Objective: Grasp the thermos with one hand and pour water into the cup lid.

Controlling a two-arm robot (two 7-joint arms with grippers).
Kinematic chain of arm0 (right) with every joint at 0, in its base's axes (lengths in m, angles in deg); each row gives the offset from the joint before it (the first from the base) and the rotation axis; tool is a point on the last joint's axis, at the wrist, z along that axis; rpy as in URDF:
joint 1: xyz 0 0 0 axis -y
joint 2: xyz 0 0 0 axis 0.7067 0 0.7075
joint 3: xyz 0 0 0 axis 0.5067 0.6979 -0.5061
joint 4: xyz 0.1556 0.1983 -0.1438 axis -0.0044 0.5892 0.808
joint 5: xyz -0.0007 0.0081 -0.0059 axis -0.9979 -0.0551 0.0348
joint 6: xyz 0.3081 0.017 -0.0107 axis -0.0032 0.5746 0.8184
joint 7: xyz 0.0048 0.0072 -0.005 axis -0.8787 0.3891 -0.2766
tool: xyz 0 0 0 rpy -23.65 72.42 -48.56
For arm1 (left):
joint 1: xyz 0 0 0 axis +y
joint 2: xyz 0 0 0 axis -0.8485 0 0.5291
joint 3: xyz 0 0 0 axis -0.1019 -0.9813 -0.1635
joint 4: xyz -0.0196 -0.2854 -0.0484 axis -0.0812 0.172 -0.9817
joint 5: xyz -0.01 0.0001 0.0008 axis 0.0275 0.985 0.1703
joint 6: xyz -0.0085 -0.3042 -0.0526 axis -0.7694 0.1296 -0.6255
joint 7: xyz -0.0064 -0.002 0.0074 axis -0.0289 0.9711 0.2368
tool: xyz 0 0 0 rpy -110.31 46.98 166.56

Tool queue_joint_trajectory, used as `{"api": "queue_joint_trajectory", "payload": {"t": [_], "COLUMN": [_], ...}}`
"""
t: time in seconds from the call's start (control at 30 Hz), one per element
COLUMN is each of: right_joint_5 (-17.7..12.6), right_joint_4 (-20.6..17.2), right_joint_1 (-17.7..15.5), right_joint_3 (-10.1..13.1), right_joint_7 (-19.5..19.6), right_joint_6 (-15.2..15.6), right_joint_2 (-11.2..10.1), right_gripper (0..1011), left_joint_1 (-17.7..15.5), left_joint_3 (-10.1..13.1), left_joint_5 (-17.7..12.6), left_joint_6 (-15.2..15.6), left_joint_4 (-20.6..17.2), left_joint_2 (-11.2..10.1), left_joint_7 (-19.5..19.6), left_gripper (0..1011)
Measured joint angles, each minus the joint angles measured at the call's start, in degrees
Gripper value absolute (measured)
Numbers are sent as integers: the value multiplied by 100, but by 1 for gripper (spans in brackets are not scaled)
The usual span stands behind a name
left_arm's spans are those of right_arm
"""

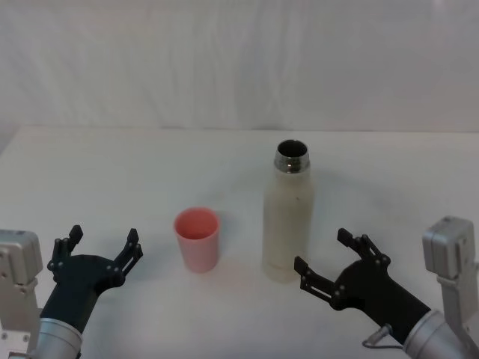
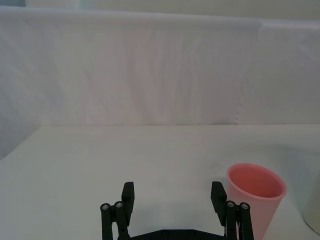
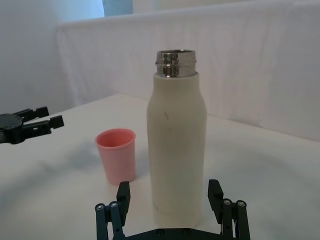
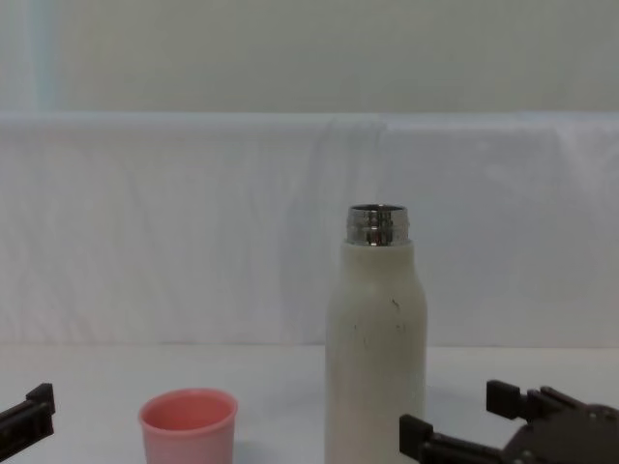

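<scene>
We see the thermos [image 1: 289,217], a tall matte cream bottle with rounded shoulders and a shiny threaded steel neck, standing upright and uncapped on the white surface [image 1: 112,164]. At its 9 o'clock, just beside it, stands the cup lid [image 1: 197,238], smooth salmon-pink and tapered. Our right hand [image 1: 322,262] sits at the thermos's 4 o'clock, fingers apart, not touching it. Our left gripper [image 1: 103,244], fingers apart, rests at the cup's 8 o'clock. Open surface stretches behind both.

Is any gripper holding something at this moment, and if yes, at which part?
Nothing is held. The right gripper is open beside the thermos, apart from it. The left gripper is open too, left of the cup lid.
</scene>
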Motion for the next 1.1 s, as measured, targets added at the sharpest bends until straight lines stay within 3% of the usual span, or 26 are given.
{"api": "queue_joint_trajectory", "payload": {"t": [0.17,1.1], "right_joint_5": [-87,-60], "right_joint_4": [-14,-8], "right_joint_1": [-152,-100], "right_joint_3": [5,4], "right_joint_7": [-45,-35], "right_joint_6": [-142,-94], "right_joint_2": [-26,-20], "right_gripper": [1003,1003], "left_joint_1": [0,0], "left_joint_3": [0,0], "left_joint_5": [0,0], "left_joint_6": [0,0], "left_joint_4": [0,0], "left_joint_2": [0,0], "left_joint_7": [0,0], "left_gripper": [1001,1001]}}
